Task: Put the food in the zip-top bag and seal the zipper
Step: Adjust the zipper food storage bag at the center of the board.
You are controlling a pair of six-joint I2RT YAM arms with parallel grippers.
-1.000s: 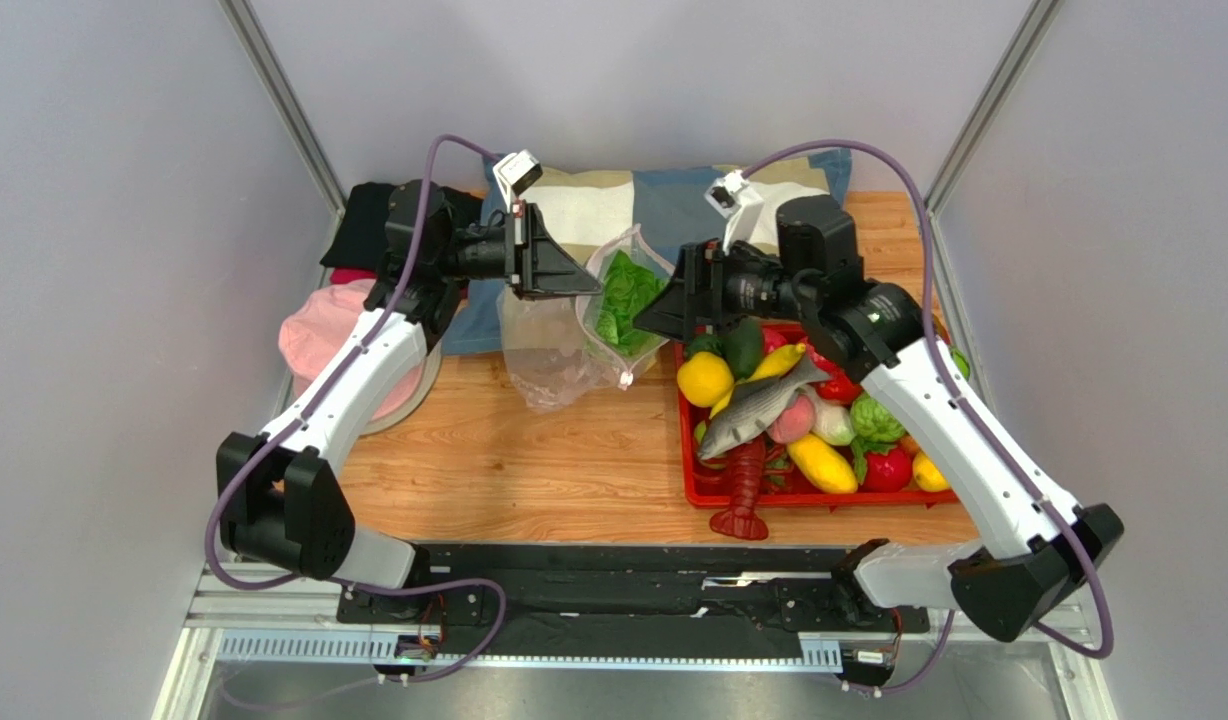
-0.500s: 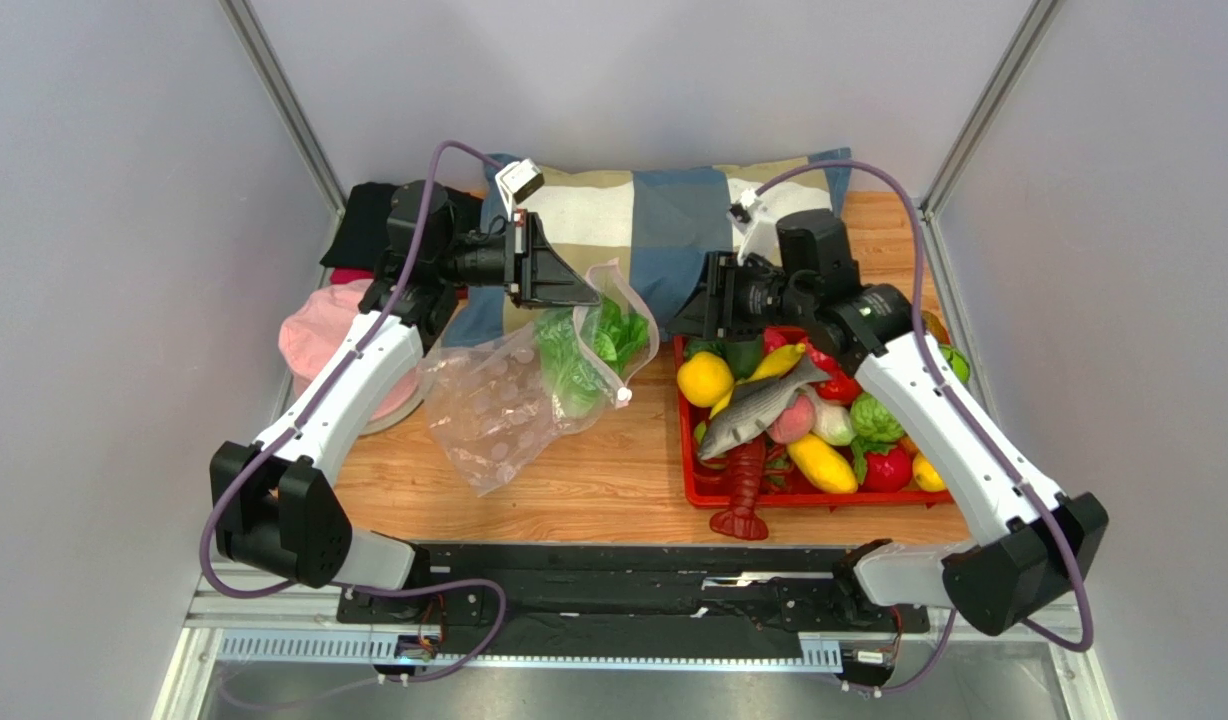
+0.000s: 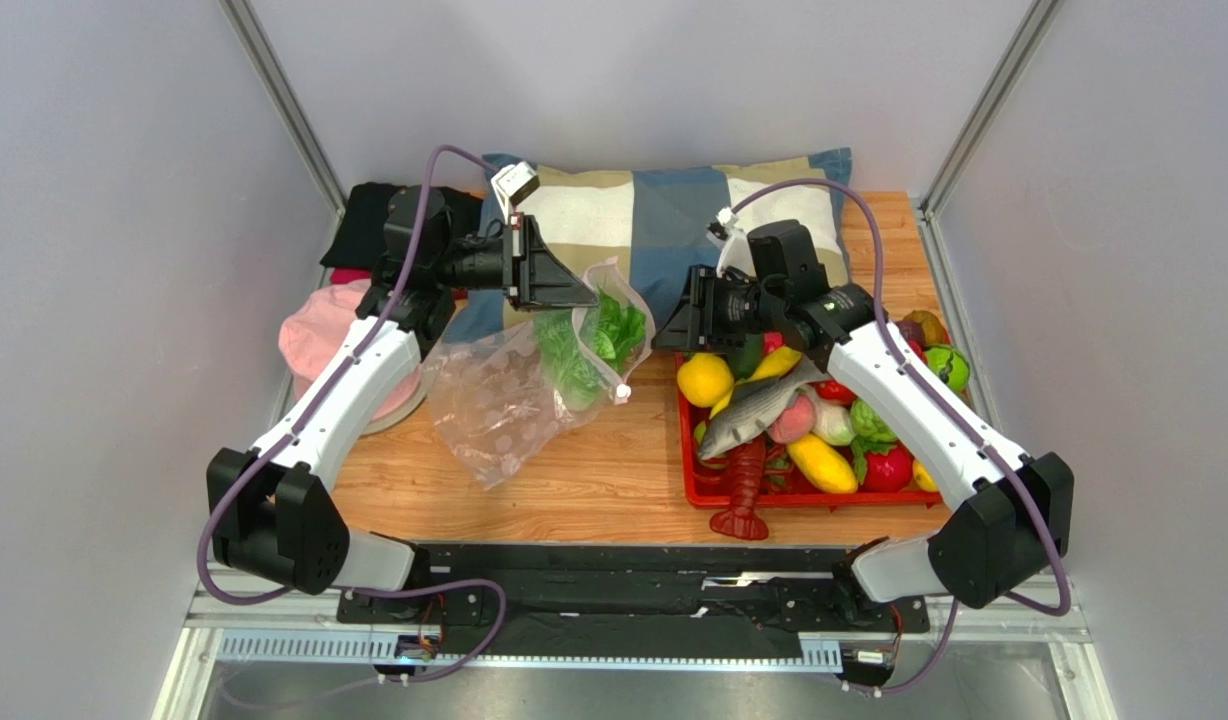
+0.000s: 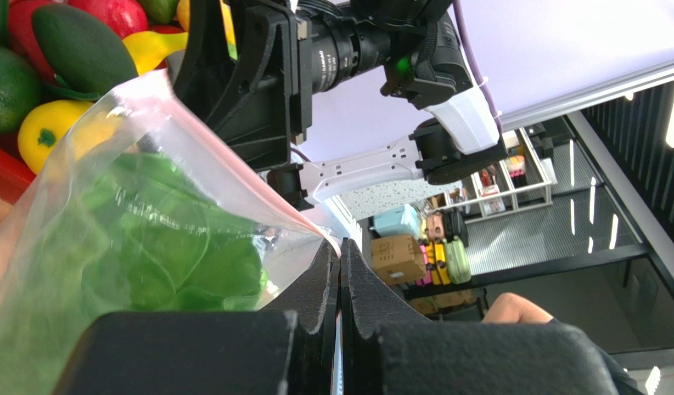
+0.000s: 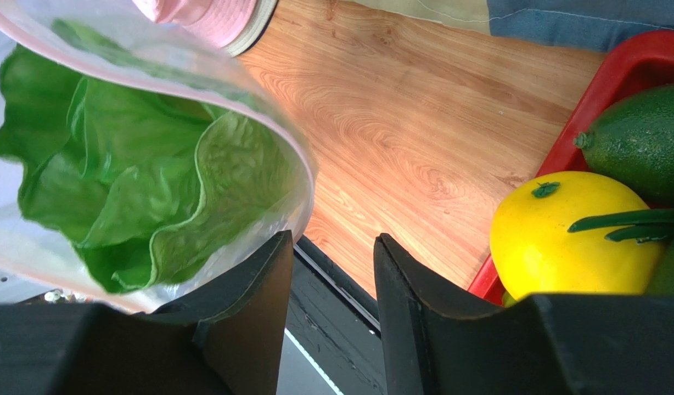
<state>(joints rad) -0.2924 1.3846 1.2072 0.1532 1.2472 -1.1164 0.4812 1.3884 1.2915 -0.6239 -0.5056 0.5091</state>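
Slumped since a second ago: clear floppy plastic zip-top bag with pale pink dots [image 3: 493, 405], then hanging bunched between both grippers, now spread across the wooden table [image 3: 575, 465] below and left of the left gripper [image 3: 587, 288]. Holds a leafy green lettuce head [image 3: 613, 333] just inside its mouth. Left gripper pressed together, pinching the pinkish-white zipper strip [image 4: 295, 220] at the bag's upper corner. Right gripper [image 3: 668, 330] spread partway, nothing between its fingers; bag rim just beside one finger, round yellow toy fruit [image 5: 575, 230] off the other side.
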